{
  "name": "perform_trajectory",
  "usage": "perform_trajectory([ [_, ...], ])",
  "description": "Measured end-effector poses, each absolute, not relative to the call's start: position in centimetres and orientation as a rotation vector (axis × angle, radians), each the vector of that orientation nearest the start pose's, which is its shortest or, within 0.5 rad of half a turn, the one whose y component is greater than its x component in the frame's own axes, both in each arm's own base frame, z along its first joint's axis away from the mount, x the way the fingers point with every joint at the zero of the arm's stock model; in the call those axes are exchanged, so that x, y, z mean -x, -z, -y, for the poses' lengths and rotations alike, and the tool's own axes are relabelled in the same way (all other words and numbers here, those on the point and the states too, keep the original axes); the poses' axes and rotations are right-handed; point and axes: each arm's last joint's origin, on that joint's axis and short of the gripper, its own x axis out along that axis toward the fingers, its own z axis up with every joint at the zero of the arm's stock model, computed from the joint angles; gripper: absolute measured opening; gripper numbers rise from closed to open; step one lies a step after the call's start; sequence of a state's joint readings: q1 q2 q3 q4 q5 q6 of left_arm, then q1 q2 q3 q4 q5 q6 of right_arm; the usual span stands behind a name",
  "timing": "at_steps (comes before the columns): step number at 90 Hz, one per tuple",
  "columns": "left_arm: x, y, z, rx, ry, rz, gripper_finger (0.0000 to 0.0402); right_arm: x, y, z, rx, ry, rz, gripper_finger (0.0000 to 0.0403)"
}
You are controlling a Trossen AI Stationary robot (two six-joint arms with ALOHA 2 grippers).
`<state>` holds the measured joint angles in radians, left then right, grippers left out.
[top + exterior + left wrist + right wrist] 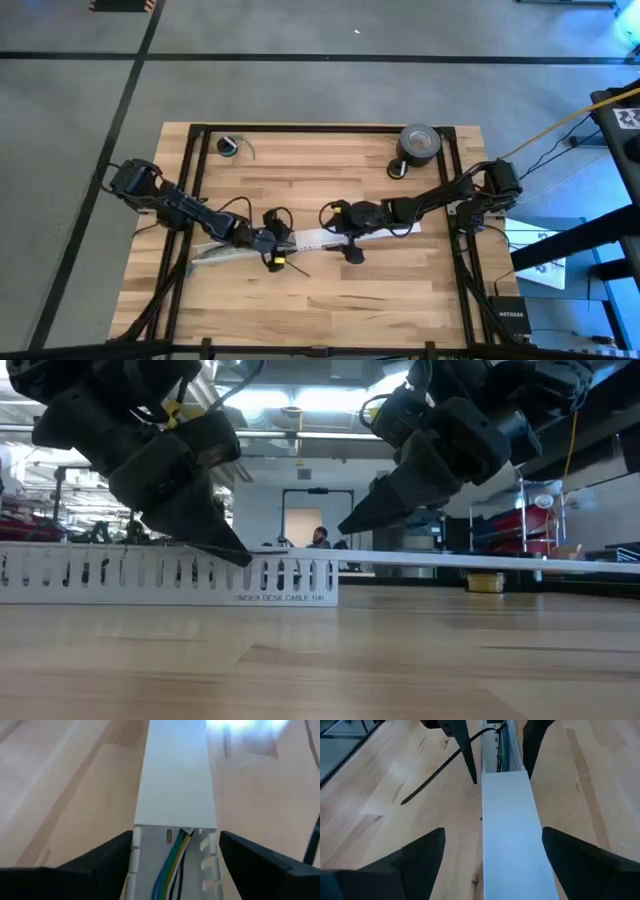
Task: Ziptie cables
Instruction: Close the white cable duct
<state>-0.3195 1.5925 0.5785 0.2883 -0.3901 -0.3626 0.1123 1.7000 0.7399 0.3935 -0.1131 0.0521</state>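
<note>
Meanwhile the left gripper [175,857], fingers spread wide, straddles the slotted cable duct [300,243] at centre frame, the cables [172,860] running lengthwise inside, while the ziptie [437,772] lies just beside it, nearer than the open right gripper [492,855].

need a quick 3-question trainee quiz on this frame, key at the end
1. True or false: the white cover hides the whole slotted duct.
2. How do the left pincer and the right pincer stand? A) both shut on the cover B) both open, one finger on each side of the duct C) one open, one shut on the cables
3. Fill in: the cables lie inside the ____.
Key: 1 false, the end at the left pincer is uncovered; 2 B; 3 duct.
</note>
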Motion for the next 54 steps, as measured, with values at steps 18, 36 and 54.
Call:
perform_trajectory([
  [18,-26.6,-12.8,7.6,0.094,-0.190,-0.664,0.0235,-32.3,-14.7,-4.0,-0.045,-0.206,-0.573,0.0321],
  [36,-26.6,-12.8,7.6,0.096,-0.191,-0.665,0.0213,-32.3,-13.8,-4.0,-0.040,-0.210,-0.609,0.0321],
  [54,-26.6,-12.8,7.6,0.096,-0.191,-0.665,0.0212,-32.4,-13.4,-3.8,-0.023,-0.174,-0.618,0.0321],
])
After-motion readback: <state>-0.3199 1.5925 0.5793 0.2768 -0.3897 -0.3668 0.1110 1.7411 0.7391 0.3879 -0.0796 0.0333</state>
